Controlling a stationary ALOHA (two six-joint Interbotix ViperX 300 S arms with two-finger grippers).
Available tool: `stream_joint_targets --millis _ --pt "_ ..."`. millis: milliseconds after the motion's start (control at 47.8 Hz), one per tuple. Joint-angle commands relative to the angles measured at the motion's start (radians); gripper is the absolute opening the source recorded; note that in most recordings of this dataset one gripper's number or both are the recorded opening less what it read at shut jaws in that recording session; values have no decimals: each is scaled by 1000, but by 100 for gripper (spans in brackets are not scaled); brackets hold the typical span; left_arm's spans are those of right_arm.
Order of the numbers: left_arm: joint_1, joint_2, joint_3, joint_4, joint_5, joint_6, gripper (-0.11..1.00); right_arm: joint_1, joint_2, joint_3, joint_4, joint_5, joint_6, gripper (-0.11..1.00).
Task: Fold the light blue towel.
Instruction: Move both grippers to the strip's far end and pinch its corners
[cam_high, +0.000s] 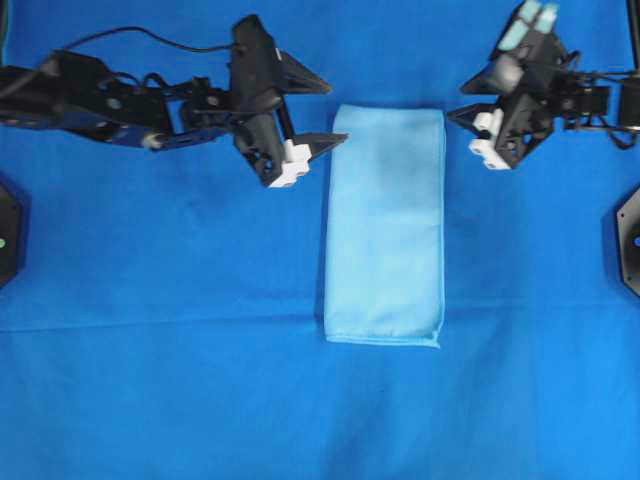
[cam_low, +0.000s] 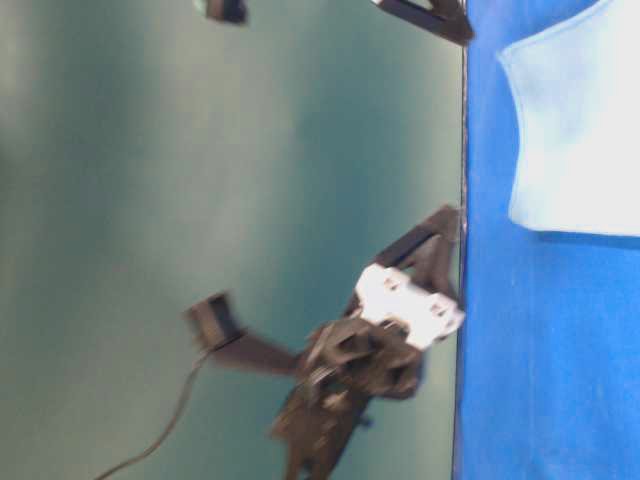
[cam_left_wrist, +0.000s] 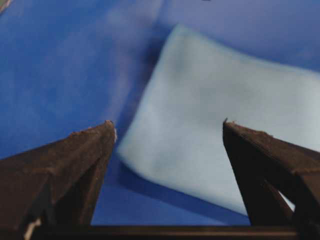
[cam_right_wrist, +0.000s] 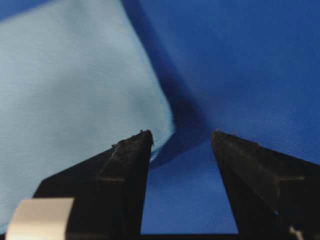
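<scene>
Royal-blue table covering (cam_high: 150, 380) spreads across the whole work surface. At its middle lies the light blue towel (cam_high: 385, 225), already folded into a long narrow strip, flat, with one short end toward the arms. Beside that end's left corner hangs the left gripper (cam_high: 325, 115), jaws spread wide, one fingertip (cam_high: 335, 142) at the towel's edge, holding nothing. Off the opposite corner, apart from the towel, sits the right gripper (cam_high: 462, 112), jaws likewise spread and empty, somewhat blurred.

Table-level view blurs the left gripper (cam_low: 440, 225); light blue towel (cam_low: 575, 130) seemingly cropped.
</scene>
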Motion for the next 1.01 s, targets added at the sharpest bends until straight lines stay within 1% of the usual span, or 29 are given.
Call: stream_joint_targets --millis 0,147,251,335,419,461,503,545,586,628,670,733,775,817,984 --pt "23 46 -48 2 -6 0 83 -6 58 -44 -9 -17 -2 57" --pt "37 133 -100 2 -8 0 83 -14 152 -81 -12 -38 -2 59" --pt "41 179 -129 2 -6 0 83 -15 193 -87 -11 -38 0 60" --pt "41 204 -138 2 0 0 83 -17 219 -91 -8 -40 2 60" --pt "41 218 -138 2 9 0 80 -17 233 -91 -6 -40 3 60" --pt "41 222 -133 2 15 0 76 -17 233 -89 -6 -41 5 59" --pt "41 222 -130 2 21 0 69 -17 233 -89 -8 -43 3 58" --pt "41 222 -126 2 23 0 60 -17 233 -91 -11 -46 2 56" --pt "40 221 -123 2 25 0 49 -17 233 -92 -12 -51 0 49" --pt "38 219 -120 2 25 0 38 -17 233 -92 -14 -58 -2 40" --pt "35 219 -118 2 25 0 28 -17 233 -92 -17 -67 -3 28" --pt "34 219 -115 2 25 0 15 -17 233 -92 -26 -80 -3 10" --pt "32 218 -115 2 25 0 8 -17 233 -94 -32 -87 -5 2" --pt "29 218 -115 2 25 0 5 -17 233 -94 -35 -92 -5 2" --pt "15 218 -118 2 23 0 5 -17 233 -100 -41 -91 -5 2"
